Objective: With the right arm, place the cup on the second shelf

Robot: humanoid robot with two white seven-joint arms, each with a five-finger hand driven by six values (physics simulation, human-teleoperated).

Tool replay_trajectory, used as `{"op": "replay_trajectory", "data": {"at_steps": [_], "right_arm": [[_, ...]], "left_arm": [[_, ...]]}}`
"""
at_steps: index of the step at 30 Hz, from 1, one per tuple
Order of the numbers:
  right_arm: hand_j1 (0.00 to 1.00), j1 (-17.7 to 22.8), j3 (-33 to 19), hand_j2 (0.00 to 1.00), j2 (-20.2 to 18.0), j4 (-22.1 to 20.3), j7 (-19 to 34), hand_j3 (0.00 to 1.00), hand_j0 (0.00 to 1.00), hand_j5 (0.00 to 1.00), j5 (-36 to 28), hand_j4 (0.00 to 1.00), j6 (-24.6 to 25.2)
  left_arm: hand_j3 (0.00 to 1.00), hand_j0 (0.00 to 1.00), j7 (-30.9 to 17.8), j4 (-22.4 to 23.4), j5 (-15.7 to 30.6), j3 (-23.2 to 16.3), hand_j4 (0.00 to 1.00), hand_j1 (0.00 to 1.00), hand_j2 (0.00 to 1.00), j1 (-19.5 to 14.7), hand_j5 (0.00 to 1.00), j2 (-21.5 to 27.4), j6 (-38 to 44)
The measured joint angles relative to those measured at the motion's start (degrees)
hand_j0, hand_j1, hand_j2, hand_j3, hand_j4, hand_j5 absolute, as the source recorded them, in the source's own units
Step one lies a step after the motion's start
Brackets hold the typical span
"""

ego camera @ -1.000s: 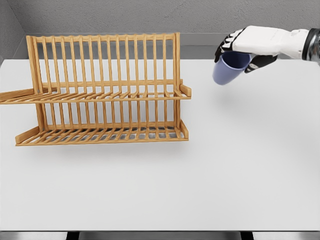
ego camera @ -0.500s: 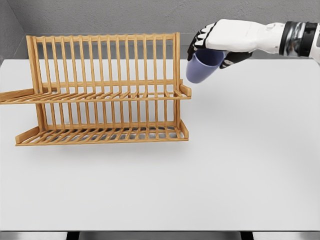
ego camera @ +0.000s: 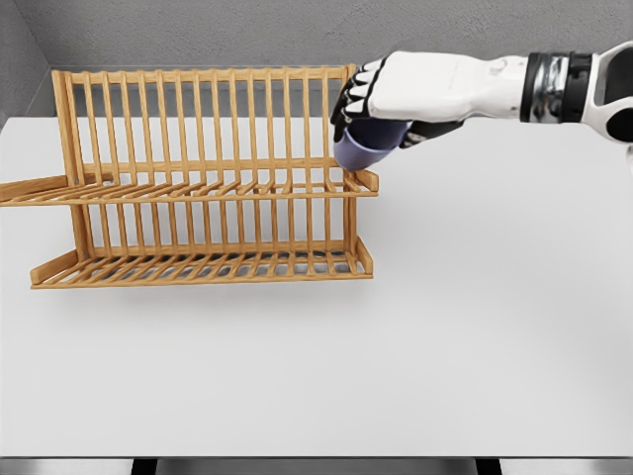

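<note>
A wooden dish rack (ego camera: 198, 178) with two slatted shelves stands on the left half of the white table (ego camera: 475, 317). My right hand (ego camera: 386, 99) reaches in from the right and is shut on a blue cup (ego camera: 362, 146). The cup hangs tilted, its lower end just above the right end of the upper shelf (ego camera: 358, 184). The hand covers the cup's top part. My left arm is out of view.
A grey wall runs behind the table. The lower shelf (ego camera: 203, 267) sits near the tabletop. The rack's upper shelf sticks out past the left edge of the picture.
My right hand has carried the cup leftward and slightly down, from open air right of the rack to the right end of the upper shelf.
</note>
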Motion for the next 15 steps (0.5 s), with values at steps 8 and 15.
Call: {"op": "replay_trajectory", "data": {"at_steps": [8,15], "right_arm": [[0.69,0.0,2.3,0.69,0.4,-1.5,-0.1,0.69,0.69,0.69,-0.1,0.69,0.1],[1.0,0.3,3.5,1.0,0.0,-2.9,0.0,1.0,1.0,1.0,-0.1,1.0,0.0]], "left_arm": [[1.0,1.0,0.0,0.0,0.0,0.0,1.0,1.0,1.0,0.0,1.0,0.0,0.0],[1.0,1.0,0.0,0.0,0.0,0.0,1.0,1.0,1.0,0.0,1.0,0.0,0.0]]}}
